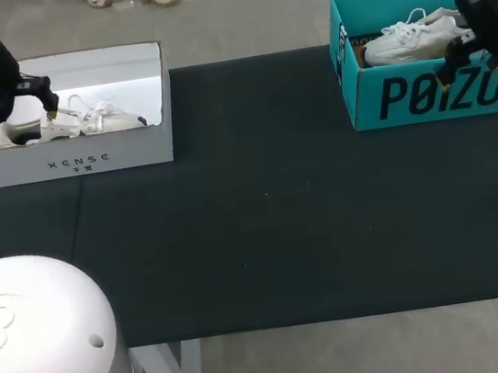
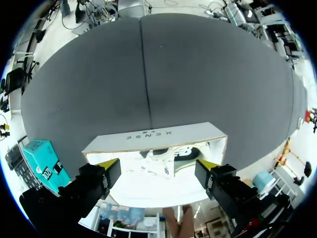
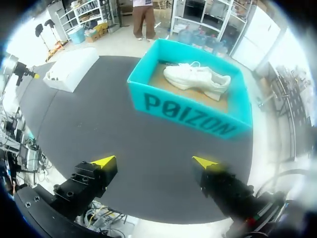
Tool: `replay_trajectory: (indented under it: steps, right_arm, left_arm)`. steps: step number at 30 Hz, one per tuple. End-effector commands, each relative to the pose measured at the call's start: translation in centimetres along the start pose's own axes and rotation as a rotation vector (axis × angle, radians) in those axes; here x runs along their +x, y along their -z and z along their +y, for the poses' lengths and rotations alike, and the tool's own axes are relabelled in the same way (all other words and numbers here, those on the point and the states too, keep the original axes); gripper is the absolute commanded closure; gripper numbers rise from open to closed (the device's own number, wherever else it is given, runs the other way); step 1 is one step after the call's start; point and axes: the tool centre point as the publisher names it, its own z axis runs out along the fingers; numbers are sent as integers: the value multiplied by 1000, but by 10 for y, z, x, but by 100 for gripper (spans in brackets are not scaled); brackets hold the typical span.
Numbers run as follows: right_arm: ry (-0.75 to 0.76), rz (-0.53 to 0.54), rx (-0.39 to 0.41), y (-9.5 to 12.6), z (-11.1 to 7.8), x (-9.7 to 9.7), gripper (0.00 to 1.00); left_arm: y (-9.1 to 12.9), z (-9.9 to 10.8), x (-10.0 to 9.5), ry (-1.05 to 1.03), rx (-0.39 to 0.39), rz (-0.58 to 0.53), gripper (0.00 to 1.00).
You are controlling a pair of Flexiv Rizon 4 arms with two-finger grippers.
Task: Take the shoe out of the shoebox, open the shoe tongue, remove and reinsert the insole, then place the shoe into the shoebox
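A white shoebox [image 1: 78,161] stands at the table's far left with a white shoe [image 1: 92,123] lying in it. My left gripper [image 1: 45,109] hangs open just above that box's left part; in the left wrist view the gripper [image 2: 157,166] spans the box [image 2: 153,136], and the shoe [image 2: 173,156] lies under it, untouched. At the far right stands a teal shoebox [image 1: 431,91] holding another white shoe [image 1: 409,39]. My right gripper [image 1: 470,72] hovers open just in front of the teal box's front right. In the right wrist view the gripper [image 3: 154,161] is short of the teal box [image 3: 188,116] and its shoe [image 3: 198,79].
A dark cloth [image 1: 262,212] covers the table between the two boxes. The white box [image 3: 72,69] shows far off beyond my right gripper, and the teal box [image 2: 42,158] shows beside my left fingers.
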Motion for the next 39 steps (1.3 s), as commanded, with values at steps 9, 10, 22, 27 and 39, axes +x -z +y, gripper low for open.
replay_trajectory:
  steps: [9, 10, 22, 27, 39]
  right_arm:
    - [15, 18, 189, -9, 63, -10, 0]
    - [15, 18, 189, -9, 63, -10, 0]
    - [15, 18, 189, -9, 63, -10, 0]
    - [15, 18, 189, -9, 63, -10, 0]
    - [-257, -139, 221, -73, 117, -83, 0]
  left_arm:
    - [1, -1, 0, -1, -1, 3, 0]
    - [1, -1, 0, -1, -1, 3, 0]
    - [1, -1, 0, -1, -1, 3, 0]
    - [1, -1, 0, -1, -1, 3, 0]
    - [1, -1, 0, -1, -1, 3, 0]
